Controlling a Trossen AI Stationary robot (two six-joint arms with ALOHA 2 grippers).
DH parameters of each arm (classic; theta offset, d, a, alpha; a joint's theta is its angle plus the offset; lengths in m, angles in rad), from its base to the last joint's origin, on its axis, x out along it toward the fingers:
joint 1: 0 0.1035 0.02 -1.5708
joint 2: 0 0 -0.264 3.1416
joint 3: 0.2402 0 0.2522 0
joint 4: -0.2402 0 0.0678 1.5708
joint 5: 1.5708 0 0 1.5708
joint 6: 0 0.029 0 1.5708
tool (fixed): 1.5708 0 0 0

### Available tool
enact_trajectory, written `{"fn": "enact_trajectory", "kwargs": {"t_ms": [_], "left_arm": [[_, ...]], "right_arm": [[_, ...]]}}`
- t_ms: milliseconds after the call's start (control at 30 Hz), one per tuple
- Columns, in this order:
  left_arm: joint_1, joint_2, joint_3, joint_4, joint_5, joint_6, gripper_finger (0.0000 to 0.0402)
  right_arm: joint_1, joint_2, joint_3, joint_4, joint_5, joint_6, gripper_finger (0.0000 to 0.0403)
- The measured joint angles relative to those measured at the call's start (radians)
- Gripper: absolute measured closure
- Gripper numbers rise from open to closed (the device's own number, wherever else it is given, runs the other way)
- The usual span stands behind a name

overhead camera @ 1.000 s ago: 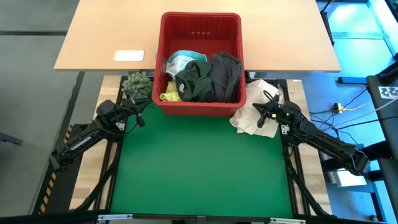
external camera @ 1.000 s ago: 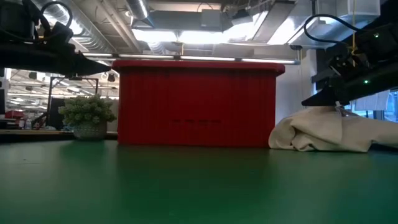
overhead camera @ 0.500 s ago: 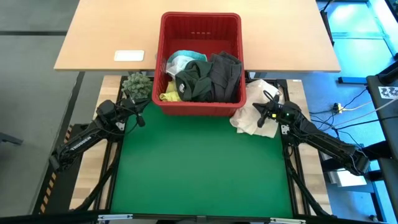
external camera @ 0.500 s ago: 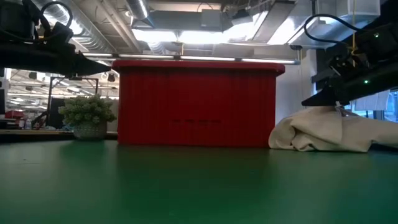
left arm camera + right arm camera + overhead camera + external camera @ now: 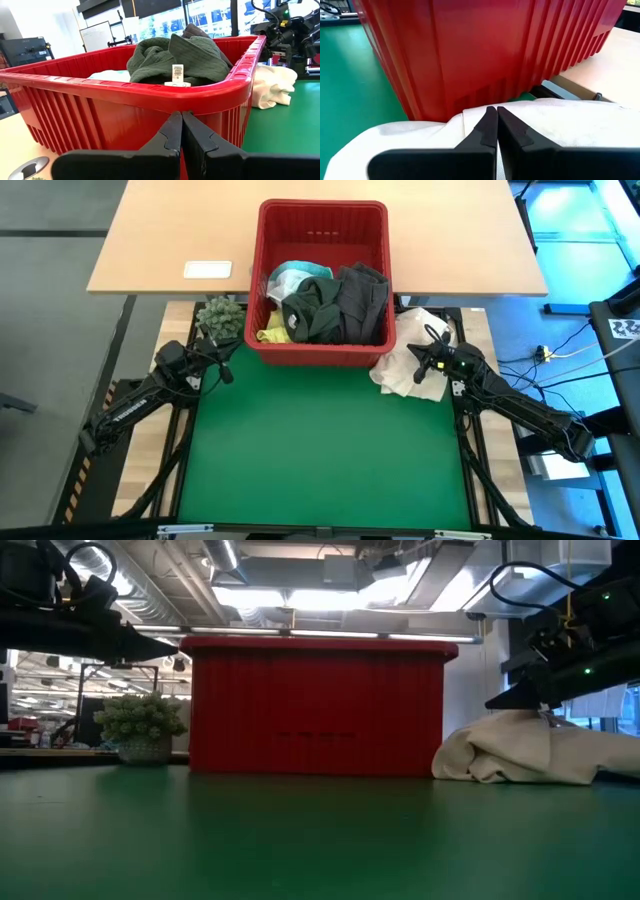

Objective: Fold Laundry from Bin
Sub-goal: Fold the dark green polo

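While both arms hang idle at the near corners of the bin [image 5: 322, 280], the laundry [image 5: 325, 305] lies heaped inside it, with a cream-white cloth bundle out on the green mat [image 5: 320, 445].

Bin: bright red rectangular plastic crate, thick rolled rim, ribbed and slotted walls. It stands at the far edge of the green mat, partly over the tan desk [image 5: 160, 240] behind. In the low view its near wall [image 5: 317, 705] rises upright and hides the contents.

Laundry, seen from above: 4 colours can be told apart.
- Dark green-black garment [image 5: 312, 313], crumpled, centre of the pile, the highest piece; the left wrist view shows it as ribbed knit with a small white tag [image 5: 177, 72] at its near edge.
- Grey garment [image 5: 362, 298], rumpled, on the right side of the bin.
- Light turquoise-blue cloth [image 5: 292, 277], far left of the pile, partly covered.
- Bright yellow cloth [image 5: 270, 333], only a strip showing at the near left corner.

Left tool [image 5: 228, 370]: fingers pressed together, holding nothing, just left of the bin's near left corner and beside the small green plant ball [image 5: 220, 316].

Right tool [image 5: 418, 367]: fingers closed, empty, poised over the cream-white cloth bundle [image 5: 405, 360], which lies on the mat touching the bin's near right corner.

A white card [image 5: 207, 269] lies on the desk, left of the bin.
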Motion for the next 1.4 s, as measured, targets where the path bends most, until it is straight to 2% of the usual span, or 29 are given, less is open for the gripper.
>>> {"fn": "enact_trajectory", "kwargs": {"t_ms": [200,433,500,767,1033,1133,1400], "left_arm": [[0.000,0.000,0.000,0.000,-0.024,0.000,0.0401],[0.000,0.000,0.000,0.033,-0.023,-0.001,0.0401],[0.000,0.000,0.000,0.068,-0.024,-0.001,0.0401],[0.000,0.000,0.041,0.108,-0.030,-0.002,0.0401],[0.000,0.000,0.080,0.106,-0.085,-0.003,0.0401],[0.000,0.006,0.095,0.107,-0.145,-0.004,0.0401],[0.000,0.103,0.150,0.120,-0.172,-0.057,0.0401]], "right_arm": [[0.000,0.000,0.000,0.011,-0.009,0.007,0.0397],[0.000,0.000,0.000,0.110,-0.152,0.014,0.0397],[0.000,0.000,0.000,0.155,-0.164,0.023,0.0397],[0.000,0.000,0.001,0.349,-0.131,0.069,0.0397],[0.000,0.008,0.066,0.370,-0.129,0.068,0.0397],[0.000,0.022,0.096,0.371,-0.128,0.068,0.0397],[0.000,0.103,0.158,0.379,-0.086,0.068,0.0397]]}}
